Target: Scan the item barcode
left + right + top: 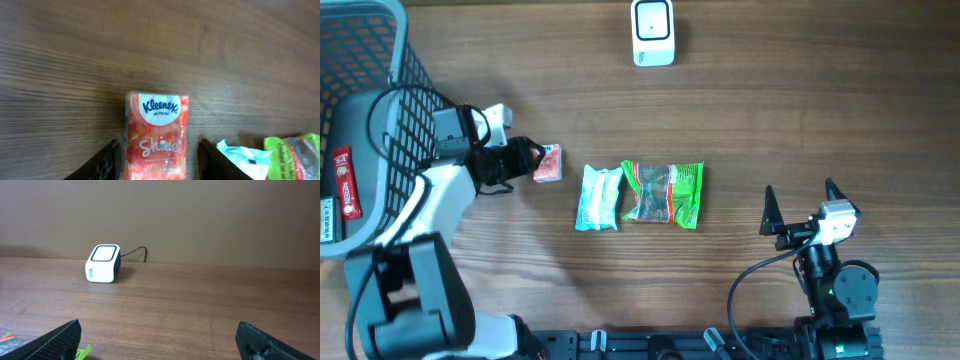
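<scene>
L end effector [159,145] astride Kleenex pack [157,117]; jaws apart.

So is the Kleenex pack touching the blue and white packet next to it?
Apart. The overhead view shows bare table between the Kleenex pack and the blue and white packet.

You're at a mock shop checkout, staged as a robot test bench. A white scanner [653,33] with a cable [137,252] sits on the wood-grain table [820,110], a wire basket [415,70] holds packaged goods [345,183], and retail packets [665,193], a Kleenex pack [548,163] among them, lie in a row. 2 arms [440,195] stand at the near edge.
</scene>
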Robot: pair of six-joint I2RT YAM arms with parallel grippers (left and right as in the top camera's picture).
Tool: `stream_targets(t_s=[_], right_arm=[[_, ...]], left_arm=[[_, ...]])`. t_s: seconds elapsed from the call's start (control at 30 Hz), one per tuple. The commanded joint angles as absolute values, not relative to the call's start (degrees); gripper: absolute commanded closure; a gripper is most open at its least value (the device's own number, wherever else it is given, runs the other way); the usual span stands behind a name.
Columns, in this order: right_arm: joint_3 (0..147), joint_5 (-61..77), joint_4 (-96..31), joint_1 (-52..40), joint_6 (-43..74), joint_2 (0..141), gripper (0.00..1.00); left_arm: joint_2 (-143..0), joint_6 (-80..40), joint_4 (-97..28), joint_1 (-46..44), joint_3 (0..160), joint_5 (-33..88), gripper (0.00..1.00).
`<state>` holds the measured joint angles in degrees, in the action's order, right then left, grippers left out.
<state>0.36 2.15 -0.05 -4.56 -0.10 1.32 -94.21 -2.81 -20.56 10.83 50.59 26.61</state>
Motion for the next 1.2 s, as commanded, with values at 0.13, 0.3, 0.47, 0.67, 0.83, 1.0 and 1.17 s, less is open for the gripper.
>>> stream_targets(t_s=[0.13,0.3,0.47,0.67,0.83,1.0,1.17], right_arm=[[0.3,2.9,0.0,-4.4,0.0,1.2,0.00],[0.3,2.9,0.0,-4.4,0.0,1.2,0.01],[0.3,2.9,0.0,-4.4,0.1,1.2,0.00],[0.3,2.9,0.0,-4.4,0.0,1.2,0.00],[0.3,2.9,0.0,-4.4,0.0,1.2,0.00],[0.3,2.9,0.0,-4.4,0.0,1.2,0.00],[0.3,2.9,0.0,-4.4,0.0,1.2,0.00]], left_arm=[[-98.7,-1.8,-19.5,12.0,51.2,29.4,0.84],[-100.2,-1.9,-19.3,12.6,51.2,27.0,0.73],[-100.3,-1.9,-18.7,12.5,50.3,26.9,0.73],[-100.3,-1.9,-17.6,12.5,48.8,27.0,0.72],[-100.3,-2.6,-15.4,12.5,47.0,27.0,0.69],[-101.1,-3.0,-15.2,11.9,46.3,27.0,0.70],[-101.8,-3.5,-14.5,11.7,46.2,27.0,0.96]])
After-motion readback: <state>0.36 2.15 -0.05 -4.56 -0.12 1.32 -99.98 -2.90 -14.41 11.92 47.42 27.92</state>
